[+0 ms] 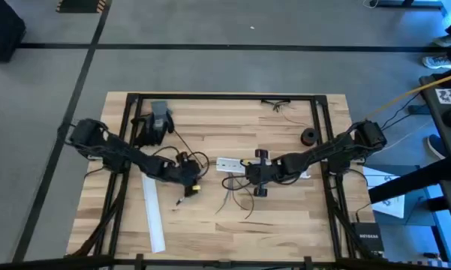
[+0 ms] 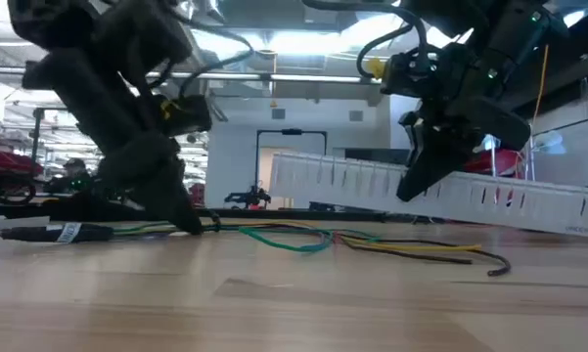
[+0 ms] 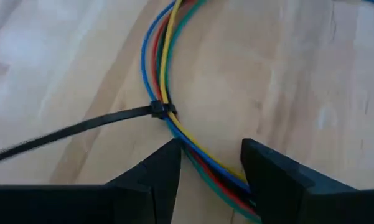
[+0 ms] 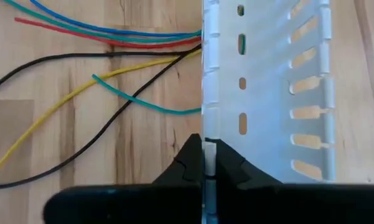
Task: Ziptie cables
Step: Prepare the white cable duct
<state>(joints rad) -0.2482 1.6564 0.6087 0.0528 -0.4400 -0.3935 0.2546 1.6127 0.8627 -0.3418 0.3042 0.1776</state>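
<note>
1. I see the table (image 1: 285, 225), a wooden top in a black frame; I place everything else relative to the cables.
2. A long plain white strip (image 1: 154, 217) lies flat, well apart from the cables on the left arm's side.
3. A second white strip, this one slotted, is held up over the cables on the right arm's side, and the wires pass under it.
4. The right gripper (image 4: 210, 163) is pressed together on the edge of that second strip, next to where the wires pass under it.
5. The left gripper (image 3: 211, 162) sits low over the cables, its fingers spread with the bundle passing between them; I cannot tell whether they touch it.
6. The cables (image 3: 168, 74) lie on the wood near the table's middle: blue, red, yellow and green wires in one curving bundle, fanning out near the second strip.
7. The ziptie (image 3: 99, 123) is looped around the bundle just ahead of the left gripper, its tail lying on the wood away from the cables.
</note>
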